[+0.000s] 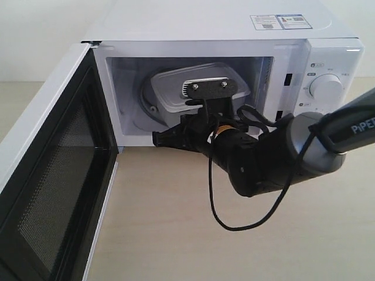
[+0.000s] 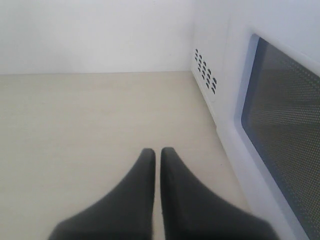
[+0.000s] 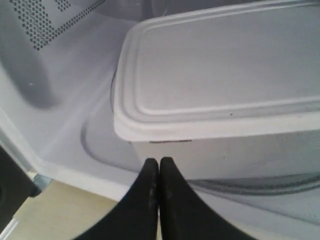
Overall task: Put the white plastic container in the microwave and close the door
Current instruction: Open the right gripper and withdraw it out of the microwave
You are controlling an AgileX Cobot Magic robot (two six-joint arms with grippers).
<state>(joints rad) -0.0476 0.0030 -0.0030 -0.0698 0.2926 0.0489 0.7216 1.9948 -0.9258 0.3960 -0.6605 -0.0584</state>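
The white plastic container (image 1: 176, 89) lies on the glass turntable (image 3: 97, 142) inside the microwave (image 1: 205, 23), lid up. The door (image 1: 47, 164) is swung wide open at the left, black mesh inner face showing. My right gripper (image 1: 161, 139) is at the front sill of the cavity. In the right wrist view it (image 3: 159, 161) is shut and empty, its tips just before the near side wall of the container (image 3: 220, 75); whether they touch it does not show. My left gripper (image 2: 157, 151) is shut and empty above the tabletop, beside the outer window of the door (image 2: 285, 125).
The microwave's round knob (image 1: 326, 88) and control panel are at the right, behind my right arm. A black cable (image 1: 214, 205) loops down from that arm over the beige tabletop (image 1: 176, 234). Vent holes (image 2: 205, 72) mark the microwave's side wall near my left gripper.
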